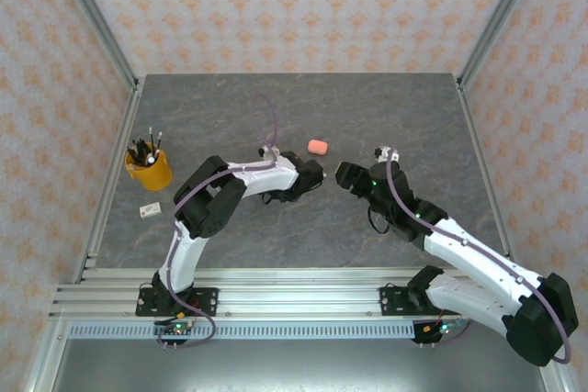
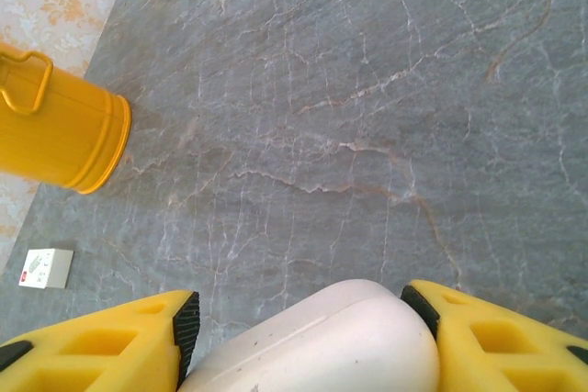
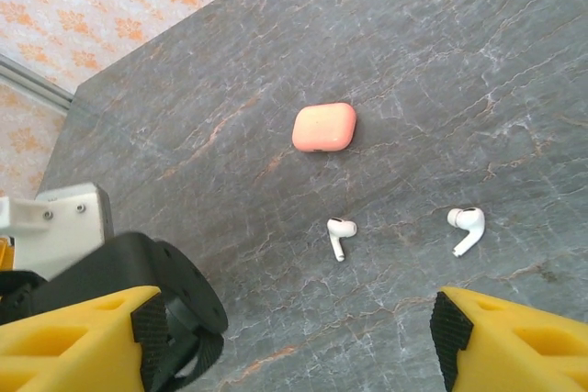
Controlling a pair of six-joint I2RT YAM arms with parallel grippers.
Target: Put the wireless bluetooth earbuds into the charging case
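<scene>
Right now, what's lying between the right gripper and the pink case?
Two white earbuds lie side by side, apart from each other, between the right gripper and the pink case. The right wrist view shows this.

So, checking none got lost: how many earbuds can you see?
2 white earbuds on the table: one near the pink case, the other further right. More may be hidden.

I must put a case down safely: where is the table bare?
Bare: the far strip of the table behind the pink case, and the near middle between both arms. Crowded: around the two white earbuds by the pink case, and the left edge at the yellow cup.
</scene>
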